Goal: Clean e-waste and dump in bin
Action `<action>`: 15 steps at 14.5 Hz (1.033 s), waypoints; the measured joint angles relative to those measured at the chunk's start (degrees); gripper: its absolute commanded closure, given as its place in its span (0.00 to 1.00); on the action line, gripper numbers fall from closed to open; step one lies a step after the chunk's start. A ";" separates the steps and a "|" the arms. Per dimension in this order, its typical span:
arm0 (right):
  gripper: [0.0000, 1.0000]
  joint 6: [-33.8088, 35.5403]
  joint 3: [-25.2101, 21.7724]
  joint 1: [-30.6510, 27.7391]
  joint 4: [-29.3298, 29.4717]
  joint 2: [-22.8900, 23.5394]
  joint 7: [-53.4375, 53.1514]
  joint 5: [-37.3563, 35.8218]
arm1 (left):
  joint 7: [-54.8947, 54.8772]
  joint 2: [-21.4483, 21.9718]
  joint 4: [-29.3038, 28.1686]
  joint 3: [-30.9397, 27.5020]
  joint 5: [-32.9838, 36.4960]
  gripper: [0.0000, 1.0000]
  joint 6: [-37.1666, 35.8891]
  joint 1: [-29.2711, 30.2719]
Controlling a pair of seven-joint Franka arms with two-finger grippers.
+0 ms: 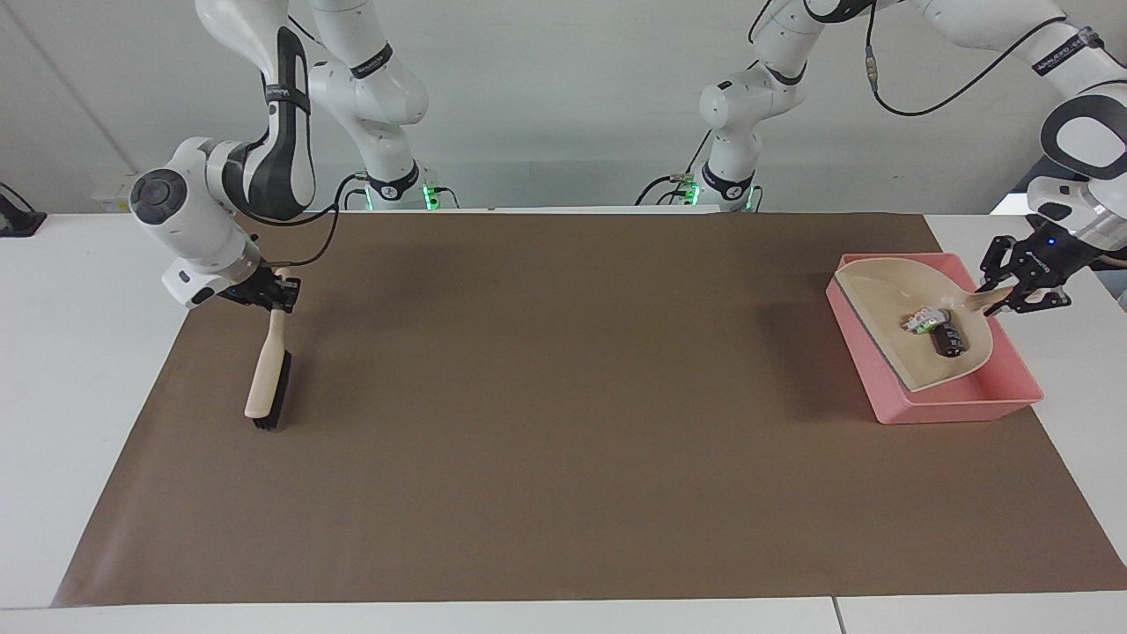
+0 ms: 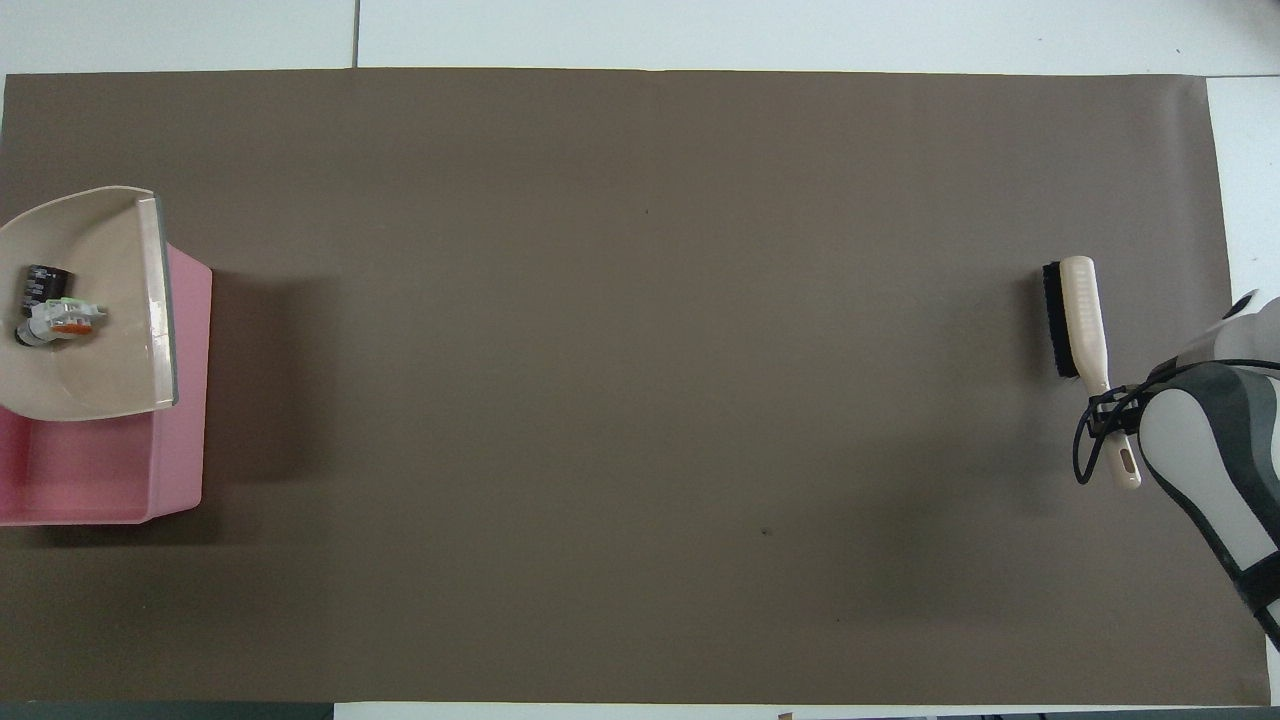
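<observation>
- Now the shallow pink plastic bin (image 1: 960, 409) sits at the frame's right, under the raised beige plastic dustpan (image 1: 880, 304).
- Left gripper (image 1: 1021, 291) clamps its handle; right gripper (image 1: 268, 295) clamps the beige brush (image 1: 264, 383).
- Tiny e-waste pieces (image 1: 935, 330) lie inside the dustpan: tip it steeply, lip kept within the bin walls.

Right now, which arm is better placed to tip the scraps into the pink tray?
Left. The left gripper grips the dustpan over the pink tray, with both e-waste pieces inside. The right gripper holds the brush at the right arm's end.
</observation>
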State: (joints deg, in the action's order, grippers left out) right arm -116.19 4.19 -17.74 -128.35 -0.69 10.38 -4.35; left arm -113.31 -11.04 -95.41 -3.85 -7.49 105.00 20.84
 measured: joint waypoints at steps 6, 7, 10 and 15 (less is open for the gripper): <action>0.74 -3.40 0.01 -0.23 -3.92 -1.41 0.78 -0.01 | -2.50 -0.58 0.10 -0.19 11.27 1.00 9.16 2.89; 0.55 -3.47 0.01 -0.29 -4.16 -1.62 1.57 -0.01 | -2.51 -0.83 0.10 -0.07 14.19 1.00 10.37 2.81; 0.00 -3.52 0.02 -0.72 -4.39 -1.92 2.58 -0.01 | -2.41 -1.56 0.10 0.35 22.48 1.00 12.38 2.43; 0.00 -4.33 0.84 1.14 0.26 -2.01 3.18 -0.02 | 6.39 -1.66 -0.12 0.63 36.02 1.00 12.54 0.22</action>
State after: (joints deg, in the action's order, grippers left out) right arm -120.52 5.03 -16.60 -128.10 -2.71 13.56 -4.36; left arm -106.92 -12.70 -95.53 -3.22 28.53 117.54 21.06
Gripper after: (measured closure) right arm 0.075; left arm 0.678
